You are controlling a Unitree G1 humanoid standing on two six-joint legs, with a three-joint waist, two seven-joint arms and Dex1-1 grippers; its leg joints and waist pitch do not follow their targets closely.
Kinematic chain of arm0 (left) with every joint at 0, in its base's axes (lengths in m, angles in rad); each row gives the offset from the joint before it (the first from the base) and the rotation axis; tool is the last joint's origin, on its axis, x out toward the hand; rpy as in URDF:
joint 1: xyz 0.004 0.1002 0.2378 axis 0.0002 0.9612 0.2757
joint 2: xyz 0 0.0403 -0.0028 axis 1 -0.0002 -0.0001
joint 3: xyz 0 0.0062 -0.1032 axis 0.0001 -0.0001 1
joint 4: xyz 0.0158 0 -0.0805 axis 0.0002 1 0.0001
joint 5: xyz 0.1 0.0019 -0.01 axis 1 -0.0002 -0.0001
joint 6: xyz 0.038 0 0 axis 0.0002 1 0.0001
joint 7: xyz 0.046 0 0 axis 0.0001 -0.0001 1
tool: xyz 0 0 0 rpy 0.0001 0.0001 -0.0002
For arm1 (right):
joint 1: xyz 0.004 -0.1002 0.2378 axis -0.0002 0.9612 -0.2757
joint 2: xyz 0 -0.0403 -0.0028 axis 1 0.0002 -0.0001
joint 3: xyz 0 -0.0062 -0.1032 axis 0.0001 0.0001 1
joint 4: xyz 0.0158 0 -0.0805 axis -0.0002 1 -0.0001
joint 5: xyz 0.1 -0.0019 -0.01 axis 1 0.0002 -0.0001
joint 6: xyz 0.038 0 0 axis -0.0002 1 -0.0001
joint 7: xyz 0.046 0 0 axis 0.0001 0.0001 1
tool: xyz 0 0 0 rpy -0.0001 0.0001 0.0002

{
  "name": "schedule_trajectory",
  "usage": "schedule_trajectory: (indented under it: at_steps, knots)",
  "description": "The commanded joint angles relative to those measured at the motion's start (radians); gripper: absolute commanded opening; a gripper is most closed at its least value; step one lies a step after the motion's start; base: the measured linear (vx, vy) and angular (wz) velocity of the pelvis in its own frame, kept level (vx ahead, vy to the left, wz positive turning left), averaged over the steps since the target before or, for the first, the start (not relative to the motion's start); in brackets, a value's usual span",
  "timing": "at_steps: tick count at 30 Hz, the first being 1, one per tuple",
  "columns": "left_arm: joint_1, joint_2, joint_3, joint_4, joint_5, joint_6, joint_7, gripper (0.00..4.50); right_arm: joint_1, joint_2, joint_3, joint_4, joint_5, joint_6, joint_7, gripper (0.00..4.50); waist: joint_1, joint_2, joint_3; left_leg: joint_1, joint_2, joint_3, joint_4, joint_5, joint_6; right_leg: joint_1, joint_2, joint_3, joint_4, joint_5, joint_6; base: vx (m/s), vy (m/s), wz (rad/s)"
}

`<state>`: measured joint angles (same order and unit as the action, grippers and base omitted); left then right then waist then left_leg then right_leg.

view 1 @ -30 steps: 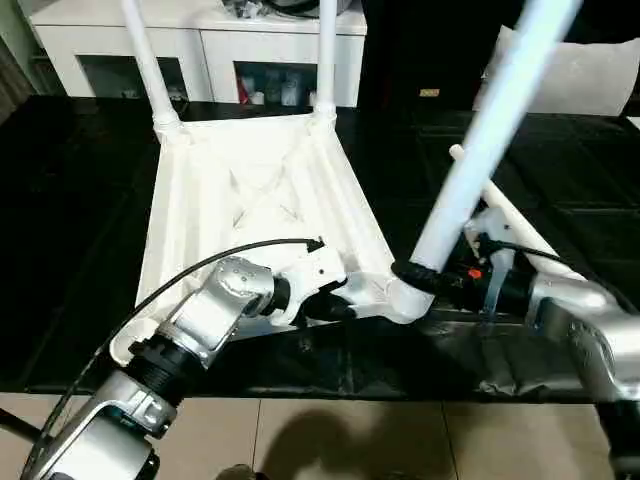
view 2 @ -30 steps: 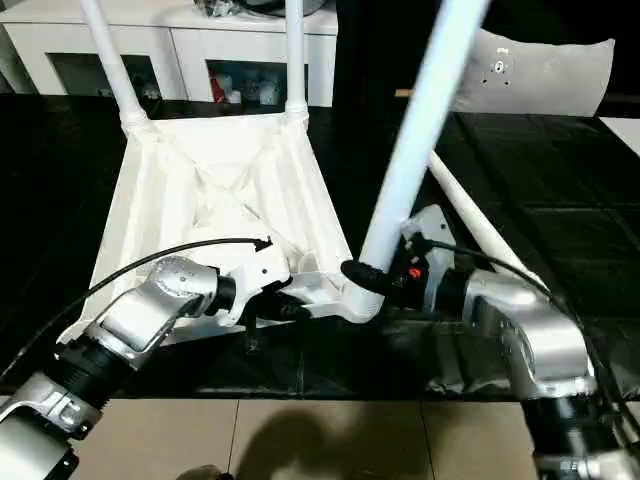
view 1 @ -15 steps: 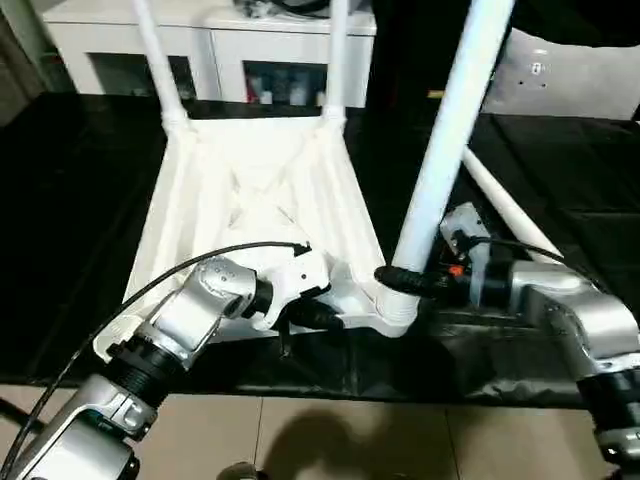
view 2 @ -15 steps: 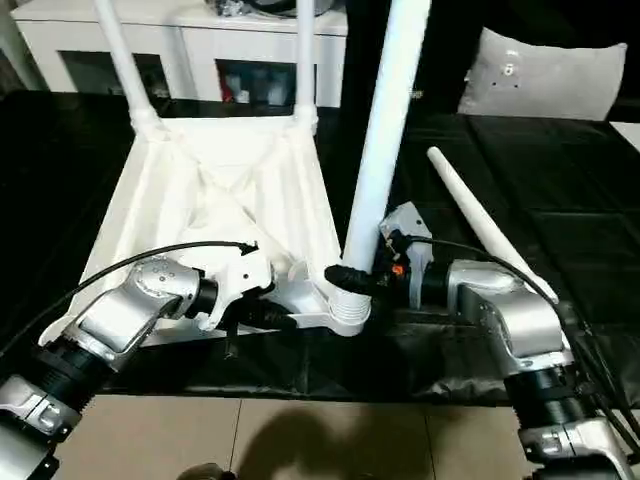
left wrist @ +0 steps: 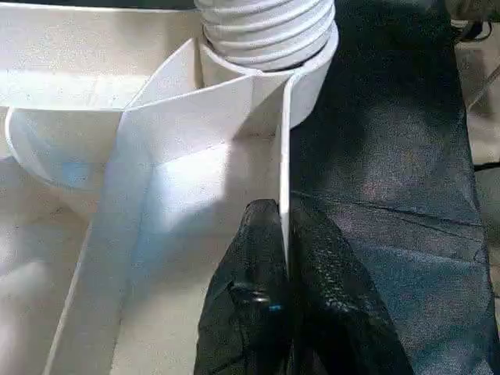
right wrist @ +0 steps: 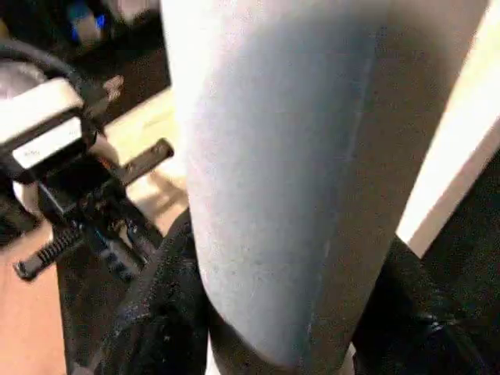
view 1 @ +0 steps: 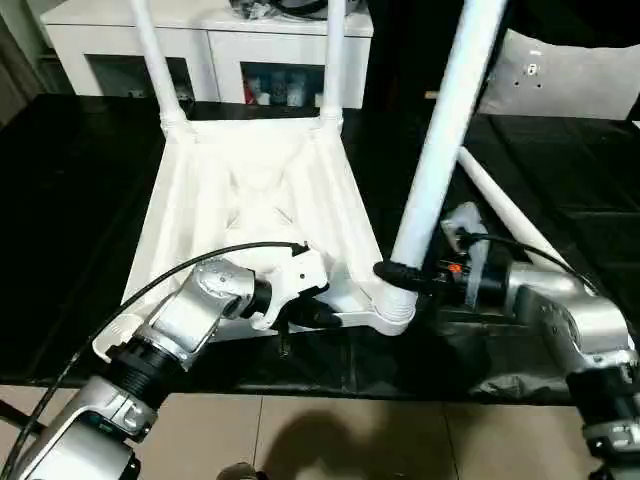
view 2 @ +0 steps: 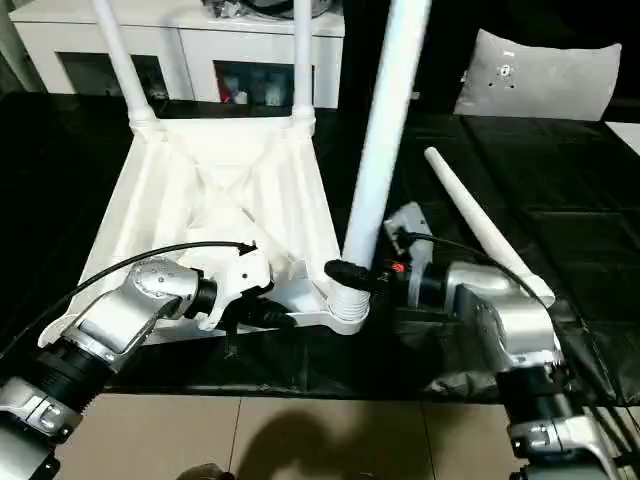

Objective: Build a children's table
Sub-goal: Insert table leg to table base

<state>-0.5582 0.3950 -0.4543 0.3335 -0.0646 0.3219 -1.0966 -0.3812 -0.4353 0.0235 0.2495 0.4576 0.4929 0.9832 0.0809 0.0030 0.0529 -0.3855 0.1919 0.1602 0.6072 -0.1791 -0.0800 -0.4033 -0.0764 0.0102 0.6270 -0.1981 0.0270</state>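
Upturned white ribbed table (view 1: 255, 200), left pincer (left wrist: 283, 258) pinching its rim, right pincer (view 2: 345, 272) apparently clasping a leg (view 2: 385, 130).

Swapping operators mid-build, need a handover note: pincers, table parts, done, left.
Left pincer: shut on the tabletop's near edge wall, steadying it.
Right pincer: closed around the base of the third leg, which stands in the near right corner socket.
Tabletop lies upside down on the black mat; two far legs are already in.
Fourth leg lies loose on the mat to the right.
Left: finish seating the third leg, fit the fourth, flip the table.
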Motion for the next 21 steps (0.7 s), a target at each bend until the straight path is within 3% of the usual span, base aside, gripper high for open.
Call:
schedule_trajectory:
  at_steps: [1,4,5,7,13,14,21]
  knots:
    - [-0.019,-0.011,0.053,-0.013,-0.037,-0.024,0.013,0.0,0.046,0.01,-0.004,0.018,0.003,-0.002,-0.02,1.88,0.002,-0.001,-0.069,0.017,0.016,0.008,-0.075,-0.185,0.021,0.045,-0.033,0.006,-0.069,-0.071,-0.255,0.0,0.0,0.0]
    - [-0.02,-0.014,0.055,-0.011,-0.037,-0.023,0.013,0.0,0.085,0.019,-0.016,0.001,0.002,-0.033,-0.032,1.88,0.004,0.0,-0.068,0.017,0.016,0.008,-0.078,-0.202,0.019,0.045,-0.033,0.006,-0.072,-0.088,-0.254,0.0,0.0,0.0]
    - [-0.019,-0.015,0.056,-0.01,-0.036,-0.023,0.013,0.0,0.096,0.019,-0.015,-0.006,-0.012,-0.057,-0.038,1.88,0.005,0.007,-0.067,0.018,0.017,0.006,-0.079,-0.213,0.013,0.043,-0.034,0.006,-0.072,-0.102,-0.251,0.0,0.0,0.0]
    - [-0.019,-0.017,0.06,-0.006,-0.032,-0.027,0.012,0.0,0.119,0.01,0.002,-0.037,-0.056,-0.102,-0.049,1.88,0.006,0.009,-0.068,0.018,0.017,0.005,-0.08,-0.218,0.008,0.044,-0.033,0.006,-0.072,-0.102,-0.244,0.0,0.0,0.0]
    - [-0.021,-0.021,0.061,-0.002,-0.026,-0.032,0.012,0.0,0.117,-0.018,0.051,-0.037,-0.108,-0.135,-0.027,1.88,0.003,0.007,-0.064,0.019,0.017,0.005,-0.084,-0.253,0.001,0.043,-0.033,0.007,-0.078,-0.153,-0.233,0.0,0.0,0.0]
    - [-0.019,-0.022,0.063,-0.004,-0.026,-0.033,0.016,0.0,0.117,-0.017,0.056,-0.032,-0.11,-0.14,-0.022,1.88,0.002,0.002,-0.065,0.018,0.017,0.005,-0.083,-0.253,0.004,0.042,-0.033,0.008,-0.079,-0.151,-0.232,0.0,0.0,0.0]
    - [-0.015,-0.022,0.068,-0.004,-0.024,-0.035,0.021,0.0,0.127,-0.001,0.058,-0.035,-0.112,-0.151,-0.032,1.88,0.002,0.005,-0.063,0.018,0.018,0.004,-0.085,-0.263,0.006,0.04,-0.033,0.008,-0.079,-0.165,-0.231,0.0,0.0,0.0]
